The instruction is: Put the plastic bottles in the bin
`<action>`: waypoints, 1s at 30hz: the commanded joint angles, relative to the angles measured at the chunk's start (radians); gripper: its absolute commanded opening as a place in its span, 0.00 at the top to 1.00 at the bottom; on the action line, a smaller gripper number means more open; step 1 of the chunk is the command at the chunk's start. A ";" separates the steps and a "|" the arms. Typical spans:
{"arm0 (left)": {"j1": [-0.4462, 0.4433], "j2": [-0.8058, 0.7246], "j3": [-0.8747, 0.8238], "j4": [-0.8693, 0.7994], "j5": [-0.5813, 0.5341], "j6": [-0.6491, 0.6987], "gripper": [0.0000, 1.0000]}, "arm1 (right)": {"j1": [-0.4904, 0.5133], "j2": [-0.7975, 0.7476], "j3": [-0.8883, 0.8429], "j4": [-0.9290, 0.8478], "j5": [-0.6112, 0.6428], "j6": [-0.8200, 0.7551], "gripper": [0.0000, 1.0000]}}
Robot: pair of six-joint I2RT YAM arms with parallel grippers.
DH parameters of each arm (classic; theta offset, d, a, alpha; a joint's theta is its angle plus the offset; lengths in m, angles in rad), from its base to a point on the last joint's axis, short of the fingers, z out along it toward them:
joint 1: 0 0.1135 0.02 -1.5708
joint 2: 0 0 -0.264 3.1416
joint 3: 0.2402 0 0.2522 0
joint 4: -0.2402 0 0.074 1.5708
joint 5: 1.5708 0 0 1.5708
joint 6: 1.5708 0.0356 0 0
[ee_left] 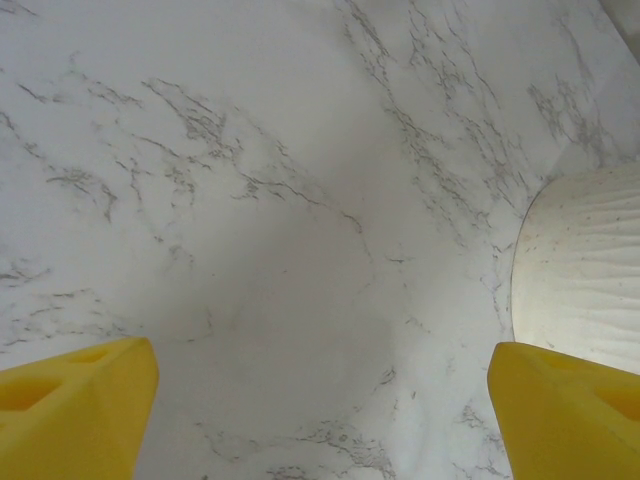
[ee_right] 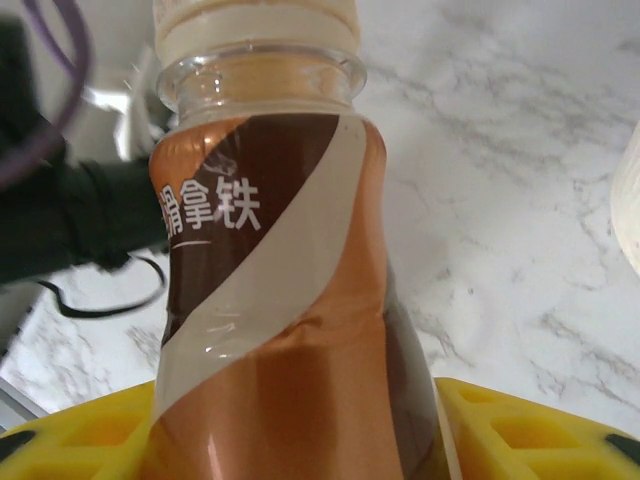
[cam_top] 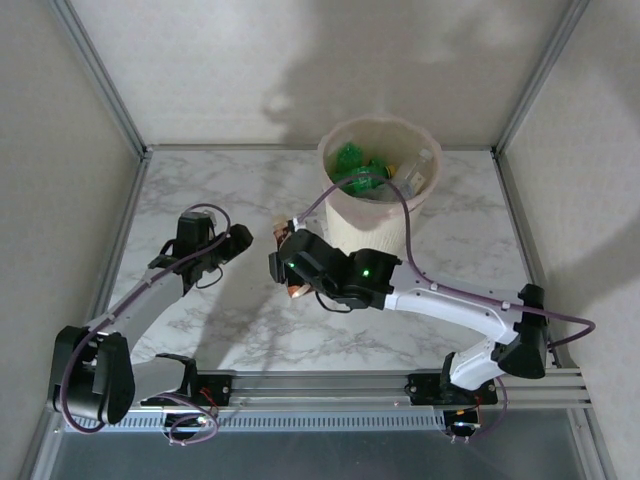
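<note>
A copper-orange labelled plastic bottle [ee_right: 290, 300] with a cream cap stands between the yellow fingers [ee_right: 520, 430] of my right gripper [ee_right: 300, 430], which is shut on its lower body. From above, that gripper [cam_top: 286, 264] hovers just left of the bin [cam_top: 345, 225], with a bit of the bottle [cam_top: 298, 291] showing below it. The peach-cream bin holds green bottles [cam_top: 355, 160] and a clear one [cam_top: 420, 170]. My left gripper [cam_top: 236, 240] is further left over the table, open with bare marble between its fingers [ee_left: 75, 400].
The bin's ribbed wall [ee_left: 585, 270] rises at the right of the left wrist view. My left arm [ee_right: 60, 220] and its cable are close behind the held bottle. Metal frame posts and grey walls enclose the marble table [cam_top: 250, 190].
</note>
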 commanded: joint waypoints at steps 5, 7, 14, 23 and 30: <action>-0.014 -0.006 0.014 0.010 0.006 0.022 0.14 | -0.071 -0.041 0.191 -0.094 0.038 -0.050 0.48; -0.018 -0.006 0.015 0.009 0.004 0.024 0.15 | -0.121 -0.038 0.242 -0.106 0.017 -0.069 0.48; -0.057 -0.013 0.026 -0.013 -0.042 0.040 0.15 | -0.328 0.021 0.440 -0.131 -0.111 -0.140 0.46; -0.115 -0.033 0.032 -0.031 -0.065 0.058 0.15 | -0.548 0.185 0.656 -0.185 -0.195 -0.166 0.46; -0.115 -0.043 0.032 -0.043 -0.065 0.064 0.15 | -0.705 0.238 0.622 -0.176 -0.266 -0.137 0.46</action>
